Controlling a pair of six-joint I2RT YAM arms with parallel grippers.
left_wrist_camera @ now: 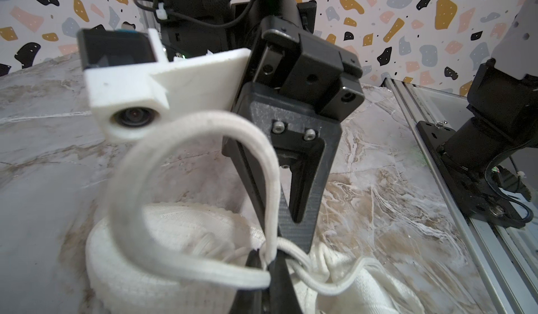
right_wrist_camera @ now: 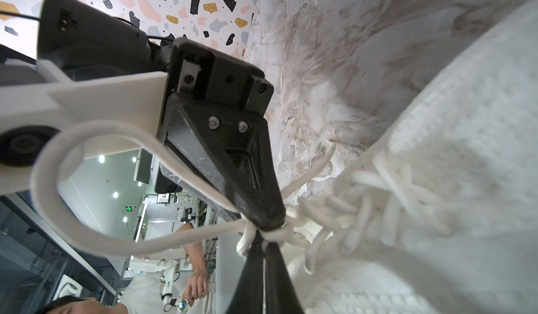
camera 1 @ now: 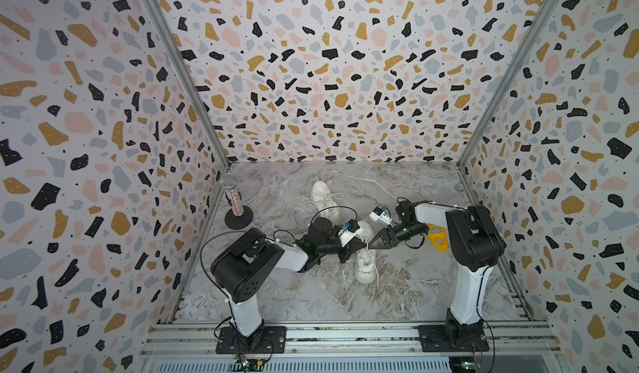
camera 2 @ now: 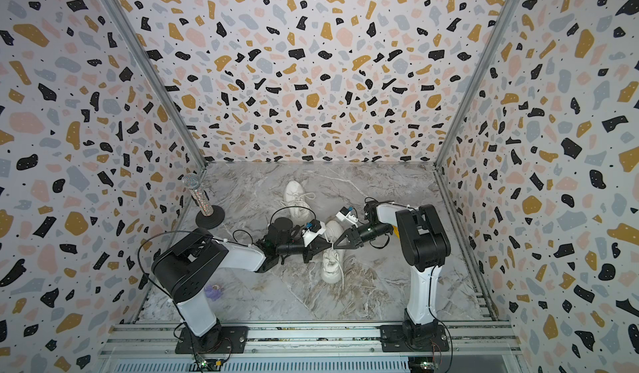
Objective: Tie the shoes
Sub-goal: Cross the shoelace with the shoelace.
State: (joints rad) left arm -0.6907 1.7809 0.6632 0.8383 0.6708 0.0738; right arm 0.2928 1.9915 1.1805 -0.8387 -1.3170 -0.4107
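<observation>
Nearest us in both top views, the rail [camera 1: 345,335] is carrying the two arm bases. Beyond it the marble table [camera 1: 422,285] is holding both shoes. We are noting the near shoe [camera 1: 366,267] lying mid-table and the far shoe [camera 1: 323,198] lying behind it, toward the back wall. The left gripper [camera 1: 362,246] and right gripper [camera 1: 372,245] are meeting tip to tip over the near shoe. A glittery microphone [camera 1: 231,195] is standing on a round base by the left wall. A yellow object [camera 1: 437,238] is showing partly behind the right arm. In a top view, a small purple object [camera 2: 214,291] is lying near the left arm.

Left wrist view: we are seeing the left gripper [left_wrist_camera: 269,269] with fingers pressed together on the lace [left_wrist_camera: 131,187], whose loop is arching upward. The right gripper [left_wrist_camera: 301,239] is pointing down, its tip touching the thin strands just beside. The near shoe [left_wrist_camera: 180,225] is lying beneath.

Right wrist view: the right gripper [right_wrist_camera: 263,248] is closing tight on the lace [right_wrist_camera: 43,187] bunched at its tips. The left gripper [right_wrist_camera: 270,222] is touching that same bunch. The near shoe [right_wrist_camera: 451,167] is lying just beside, its crossed lacing showing.
</observation>
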